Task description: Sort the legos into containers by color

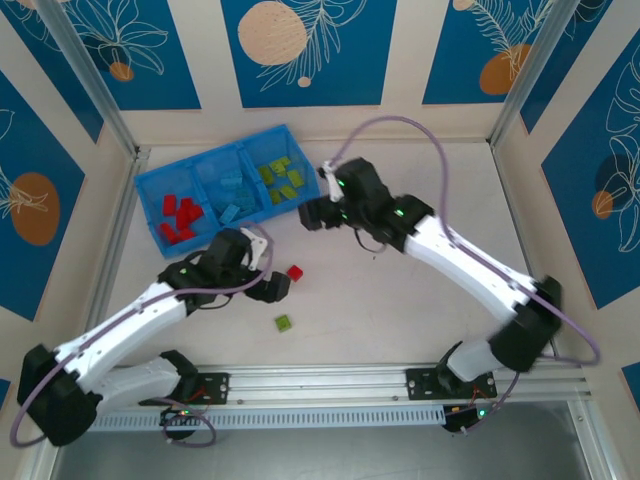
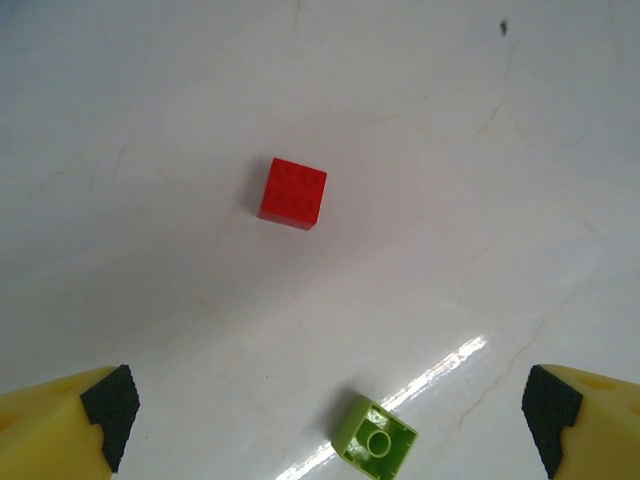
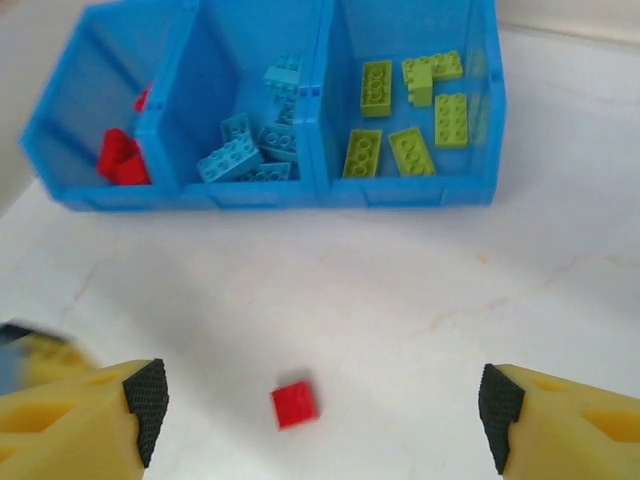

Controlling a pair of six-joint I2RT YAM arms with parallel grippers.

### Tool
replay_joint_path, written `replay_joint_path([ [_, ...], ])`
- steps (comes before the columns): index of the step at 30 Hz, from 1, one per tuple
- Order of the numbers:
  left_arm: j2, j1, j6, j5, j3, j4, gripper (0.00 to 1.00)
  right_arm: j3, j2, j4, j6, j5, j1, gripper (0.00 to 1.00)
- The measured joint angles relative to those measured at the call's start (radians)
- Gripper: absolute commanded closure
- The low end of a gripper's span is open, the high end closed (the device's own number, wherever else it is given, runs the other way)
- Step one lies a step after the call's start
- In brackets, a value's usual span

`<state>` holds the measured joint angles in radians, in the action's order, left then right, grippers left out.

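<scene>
Top external view: both arms are bolted at the near edge of the table [image 1: 400,300]. The left arm [image 1: 120,335] runs from its base at near left in a low slant, far and rightward toward the table's middle. Its wrist bends down, so the left gripper [image 2: 330,418] hangs over two loose legos. Its jaws are spread wide and hold nothing.

In the left wrist view, the yellow-green lego [image 2: 375,442] lies tilted on the table between the black pads [image 2: 110,405], touching neither. It shows what looks like its hollow underside. The red lego [image 2: 293,193] sits stud side up a little farther on, apart from the green one.

The right arm [image 1: 470,265] rises from its base at near right and folds at an elbow by the right edge. From there it stretches far and leftward across the table. The right gripper [image 1: 312,215] ends just beside the right end of the blue bin [image 1: 150,185]. Its jaws are also parted wide and empty.

The bin lies at far left, angled on the table. The left compartment [image 3: 70,110] holds red bricks. The middle compartment [image 3: 215,70] holds light blue bricks. The right compartment [image 3: 400,30] holds yellow-green bricks lying flat and loosely scattered.
</scene>
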<state>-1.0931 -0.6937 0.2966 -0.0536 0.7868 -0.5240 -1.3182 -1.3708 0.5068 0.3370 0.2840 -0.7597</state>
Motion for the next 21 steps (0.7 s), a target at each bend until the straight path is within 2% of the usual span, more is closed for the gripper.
replay_joint_path([
  [6, -0.281, -0.027, -0.042, 0.05, 0.068, 0.037, 0.0, 0.352, 0.282, 0.003, 0.129, -0.099, -0.047, 0.11],
  [9, -0.373, -0.027, -0.064, 0.074, 0.099, 0.053, 0.0, 0.438, 0.345, 0.034, 0.186, -0.109, -0.058, 0.11],
  [14, -0.521, -0.027, -0.095, 0.077, 0.179, 0.092, 0.02, 0.474, 0.397, 0.064, 0.251, -0.082, -0.058, 0.11],
  [17, -0.605, -0.027, -0.106, 0.082, 0.225, 0.115, 0.13, 0.476, 0.4, 0.061, 0.273, -0.074, -0.058, 0.11],
  [19, -0.65, -0.027, -0.114, 0.088, 0.249, 0.127, 0.3, 0.48, 0.4, 0.058, 0.281, -0.075, -0.058, 0.11],
  [21, -0.682, -0.027, -0.126, 0.093, 0.262, 0.134, 0.41, 0.481, 0.4, 0.055, 0.285, -0.075, -0.058, 0.11],
])
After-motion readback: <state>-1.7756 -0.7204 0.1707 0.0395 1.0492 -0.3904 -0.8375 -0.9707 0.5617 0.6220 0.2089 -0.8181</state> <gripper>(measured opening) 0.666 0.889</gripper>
